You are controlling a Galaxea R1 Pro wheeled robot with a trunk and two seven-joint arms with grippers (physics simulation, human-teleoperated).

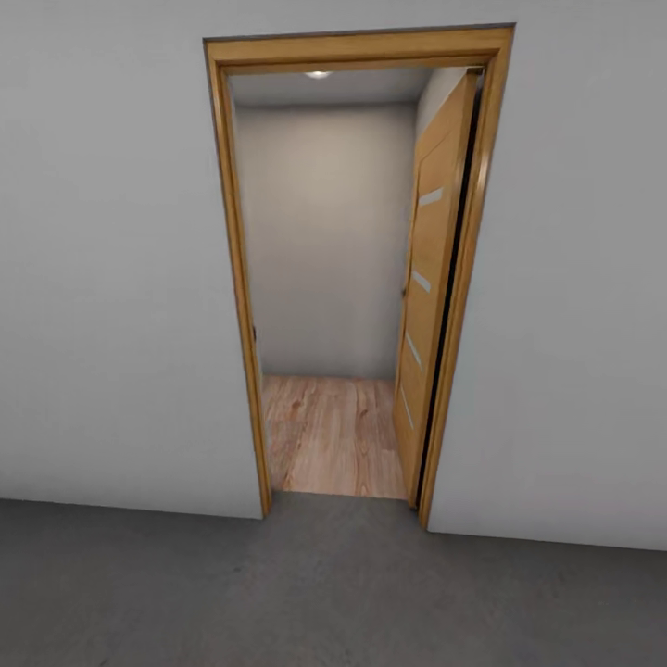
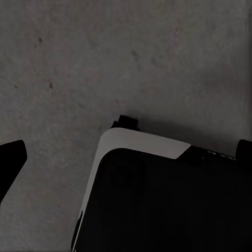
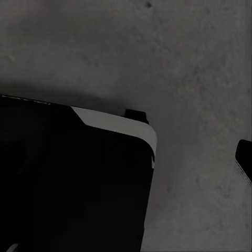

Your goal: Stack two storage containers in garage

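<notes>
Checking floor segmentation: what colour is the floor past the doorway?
Light wood planks, best in the head view.

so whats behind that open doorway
Through the doorway there is a light wood plank floor, a bare grey back wall and a ceiling light. The open door and the near walls cover the room's sides.

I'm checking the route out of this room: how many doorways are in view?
1. A single wood-framed doorway straight ahead in the pale wall, its door swung open at the right, leading onto a wood plank floor. Others may lie outside the picture.
</notes>
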